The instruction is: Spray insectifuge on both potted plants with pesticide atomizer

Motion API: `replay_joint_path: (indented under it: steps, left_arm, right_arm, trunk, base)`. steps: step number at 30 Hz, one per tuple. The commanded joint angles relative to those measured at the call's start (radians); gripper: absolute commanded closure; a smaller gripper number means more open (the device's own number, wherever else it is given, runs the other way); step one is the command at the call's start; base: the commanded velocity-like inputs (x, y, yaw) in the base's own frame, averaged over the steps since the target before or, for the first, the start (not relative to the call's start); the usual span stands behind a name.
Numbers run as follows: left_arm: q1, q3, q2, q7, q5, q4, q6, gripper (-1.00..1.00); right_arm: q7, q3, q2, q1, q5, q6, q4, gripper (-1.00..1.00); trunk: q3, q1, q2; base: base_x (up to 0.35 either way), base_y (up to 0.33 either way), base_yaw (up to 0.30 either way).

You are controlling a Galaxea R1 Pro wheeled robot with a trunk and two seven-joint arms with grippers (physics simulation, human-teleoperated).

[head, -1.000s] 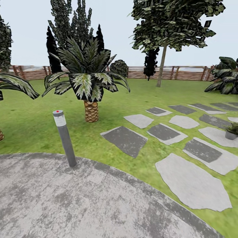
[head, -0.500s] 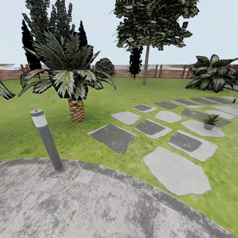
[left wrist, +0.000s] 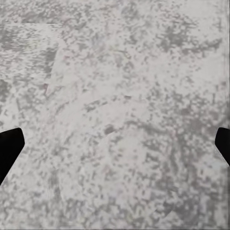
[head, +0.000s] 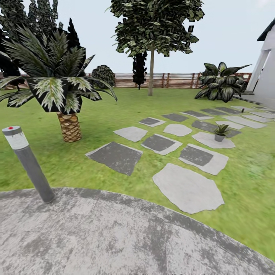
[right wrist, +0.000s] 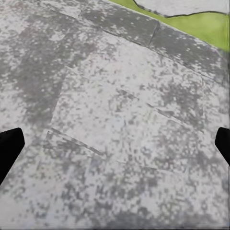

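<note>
One potted plant [head: 220,132]: low rosette of pointed green leaves in a small grey pot, standing on a pale paver [head: 212,140] right of the palm [head: 57,82]. Both tools' fingers spread apart above the grey patio [head: 95,236].

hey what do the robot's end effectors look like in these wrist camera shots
Little of them shows. In each wrist view, two plain black fingertips poke in at opposite edges, blunt and angular, with no markings or cables visible. Beneath them lies mottled grey patio. The arms themselves cannot be made out.
</note>
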Motion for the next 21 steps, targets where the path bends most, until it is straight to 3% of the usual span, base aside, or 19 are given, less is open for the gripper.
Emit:
replay_joint_path:
  steps: [1,14,21]
  left_arm:
    - [0.0,0.0,0.0,0.0,0.0,0.0,-0.003,-1.0]
    - [0.0,0.001,0.0,0.0,0.001,0.0,-0.004,-1.0]
    - [0.0,0.005,0.0,0.0,0.009,0.0,-0.003,-1.0]
  right_arm:
    - [0.0,0.0,0.0,-0.001,0.0,-0.003,0.001,-1.0]
    - [0.0,0.0,0.0,-0.001,0.0,-0.004,0.001,-1.0]
    - [0.0,0.0,0.001,-0.001,0.0,-0.003,0.001,-1.0]
  trunk:
    - [-0.005,0.004,-0.008]
    - [-0.013,0.004,-0.008]
    - [-0.017,0.004,-0.008]
  base:
    - [0.0,0.0,-0.274]
    - [0.004,0.0,-0.274]
    - [0.267,0.0,-0.274]
